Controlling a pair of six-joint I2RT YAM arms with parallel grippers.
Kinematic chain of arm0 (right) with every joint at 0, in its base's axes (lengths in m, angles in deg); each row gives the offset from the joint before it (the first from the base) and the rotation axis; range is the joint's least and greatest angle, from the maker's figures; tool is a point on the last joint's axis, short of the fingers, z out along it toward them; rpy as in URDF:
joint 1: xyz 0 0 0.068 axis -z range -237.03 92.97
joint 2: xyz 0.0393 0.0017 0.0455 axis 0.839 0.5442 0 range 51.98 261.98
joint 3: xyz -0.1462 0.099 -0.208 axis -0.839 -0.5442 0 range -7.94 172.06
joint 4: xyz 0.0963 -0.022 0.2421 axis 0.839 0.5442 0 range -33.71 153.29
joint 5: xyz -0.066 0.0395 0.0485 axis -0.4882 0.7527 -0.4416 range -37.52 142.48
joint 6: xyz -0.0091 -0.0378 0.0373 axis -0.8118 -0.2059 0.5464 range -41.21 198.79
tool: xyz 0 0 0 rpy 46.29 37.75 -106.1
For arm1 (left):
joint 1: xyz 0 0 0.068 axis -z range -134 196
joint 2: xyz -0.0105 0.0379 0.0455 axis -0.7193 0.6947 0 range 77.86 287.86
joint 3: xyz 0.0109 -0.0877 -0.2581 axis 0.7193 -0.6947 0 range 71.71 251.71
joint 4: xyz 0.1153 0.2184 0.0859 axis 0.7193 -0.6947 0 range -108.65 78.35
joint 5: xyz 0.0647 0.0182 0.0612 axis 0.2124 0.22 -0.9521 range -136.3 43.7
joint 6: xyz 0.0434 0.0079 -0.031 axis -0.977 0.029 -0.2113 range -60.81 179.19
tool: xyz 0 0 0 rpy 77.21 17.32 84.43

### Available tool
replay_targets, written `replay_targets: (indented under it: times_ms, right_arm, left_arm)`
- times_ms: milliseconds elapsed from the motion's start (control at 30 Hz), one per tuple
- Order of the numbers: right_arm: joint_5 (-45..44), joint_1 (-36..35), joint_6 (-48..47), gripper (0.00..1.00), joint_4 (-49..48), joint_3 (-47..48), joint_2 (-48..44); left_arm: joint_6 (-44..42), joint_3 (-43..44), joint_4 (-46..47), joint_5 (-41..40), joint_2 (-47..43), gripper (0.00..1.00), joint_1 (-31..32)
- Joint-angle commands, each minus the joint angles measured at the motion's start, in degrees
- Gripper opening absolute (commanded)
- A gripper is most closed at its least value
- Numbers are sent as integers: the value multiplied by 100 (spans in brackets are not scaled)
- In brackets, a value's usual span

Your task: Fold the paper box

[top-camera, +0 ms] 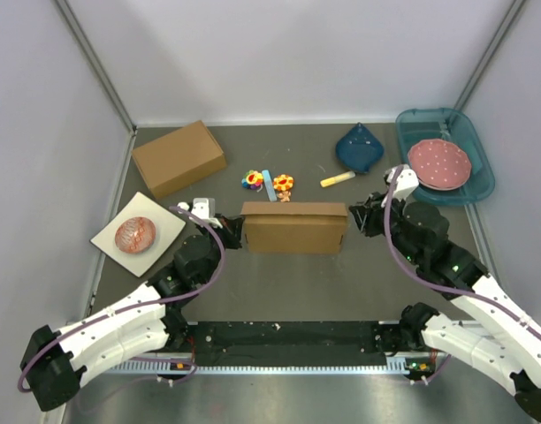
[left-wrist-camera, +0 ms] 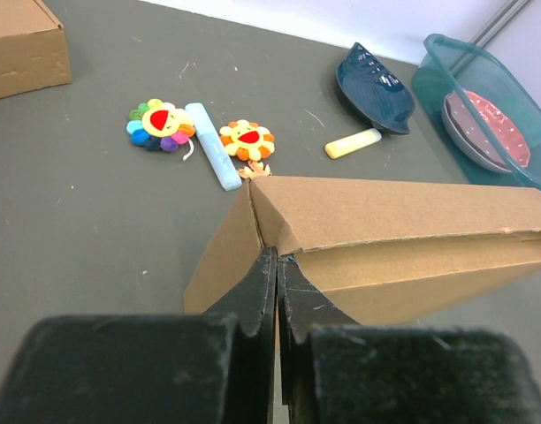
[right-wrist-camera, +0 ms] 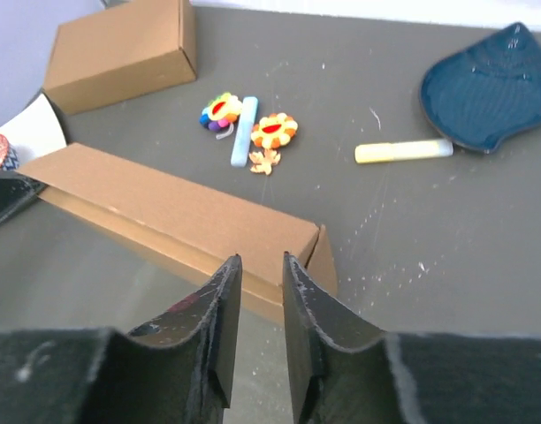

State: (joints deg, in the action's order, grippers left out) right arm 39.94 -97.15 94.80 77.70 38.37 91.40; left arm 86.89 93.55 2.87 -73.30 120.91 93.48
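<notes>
Left gripper [left-wrist-camera: 277, 261] pressed together, tips touching left end of paper box [top-camera: 293, 228]; flap pinched or not, cannot tell. Right gripper [right-wrist-camera: 260, 265] slightly spread, empty, just beside right end. Box at worktop centre. Risk: right end unheld, so left push could pivot box, spring flaps, shove it into 2 flower toys [top-camera: 283, 183] behind

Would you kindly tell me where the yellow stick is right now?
In the top view, the yellow stick lies right of centre, between the orange flower toy and the dark blue leaf-shaped dish, beyond the paper box.
</notes>
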Motion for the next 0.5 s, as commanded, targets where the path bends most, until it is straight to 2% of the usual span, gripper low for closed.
replay_targets:
  times_ms: [0, 133, 333, 467]
  right_arm:
    - [102, -40, -221, 23, -681, 230, 266]
    - [216, -49, -125, 18, -954, -42, 715]
    - [-20, -49, 16, 11, -1087, -859, 795]
    - [-161, -40, 148, 10, -1069, -1290, 664]
  left_arm:
    - [51, -172, -1101, 160, 301, 0, 33]
    - [86, -172, -1092, 187, 336, 0, 33]
    - [42, -85, -1223, 301, 284, 1, 33]
    - [-107, 144, -1626, 476, 64, 22, 24]
